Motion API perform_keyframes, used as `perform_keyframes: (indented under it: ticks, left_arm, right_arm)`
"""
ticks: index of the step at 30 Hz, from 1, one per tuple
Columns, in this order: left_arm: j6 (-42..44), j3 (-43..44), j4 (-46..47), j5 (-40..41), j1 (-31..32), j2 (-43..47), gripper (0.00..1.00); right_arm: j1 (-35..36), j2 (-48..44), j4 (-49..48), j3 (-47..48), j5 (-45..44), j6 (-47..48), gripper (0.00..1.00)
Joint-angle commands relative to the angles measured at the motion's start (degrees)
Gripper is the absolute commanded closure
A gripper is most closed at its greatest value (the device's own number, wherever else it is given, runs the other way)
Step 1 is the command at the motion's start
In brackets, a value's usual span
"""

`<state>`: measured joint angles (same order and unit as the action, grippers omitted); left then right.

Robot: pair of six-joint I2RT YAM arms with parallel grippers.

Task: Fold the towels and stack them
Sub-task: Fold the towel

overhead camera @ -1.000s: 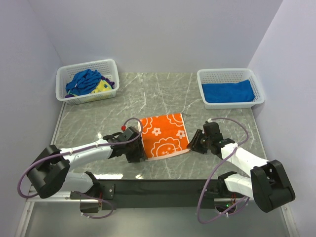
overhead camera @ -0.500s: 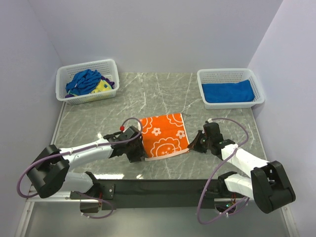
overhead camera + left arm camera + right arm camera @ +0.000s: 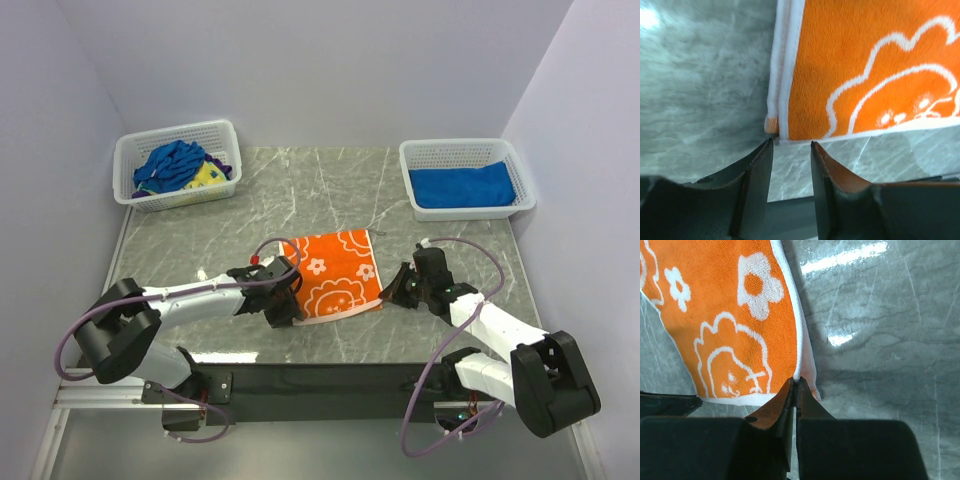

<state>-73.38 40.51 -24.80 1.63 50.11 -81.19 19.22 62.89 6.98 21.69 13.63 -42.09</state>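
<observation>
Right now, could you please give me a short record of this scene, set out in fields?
orange towel: lies flat on the table, near the middle
left gripper: open, tips just short of the towel's near left corner
right gripper: shut on the towel's white border at its near right corner
left basket: holds a crumpled blue towel and a yellow towel
right basket: holds a folded blue towel

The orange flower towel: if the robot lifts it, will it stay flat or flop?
Probably floppy: the orange towel is soft, fuzzy cloth, and its edge turns up where the right gripper pinches it. Likely light too, since it lies thin and flat on the table. It may sag between held corners.
</observation>
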Motion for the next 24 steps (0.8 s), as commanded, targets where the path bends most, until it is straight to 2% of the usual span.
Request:
perform_keyframes:
  ticks: [1,9,12,16,24]
  left_arm:
    - [-1.2,2.5,-1.8,4.3,0.3,0.0,0.58]
    - [-0.2,2.9,-1.1,3.6,0.4,-3.1,0.59]
    - [0.1,3.4,-1.8,3.8,1.0,-2.9,0.63]
    - [0.3,4.6,-3.1,4.5,1.7,-2.6,0.74]
    - [0.9,5.9,-3.5,4.3,2.8,-3.0,0.81]
  right_arm:
    - [-0.3,-1.1,-1.8,0.7,0.7,0.8,1.00]
    - [-0.3,-1.1,-1.9,0.6,1.0,1.0,1.00]
    - [-0.3,-1.4,-1.8,0.6,0.7,1.0,1.00]
    - [-0.3,-1.3,-1.6,0.9,0.5,1.0,1.00]
    - [-0.2,-1.3,-1.4,1.2,0.3,1.0,1.00]
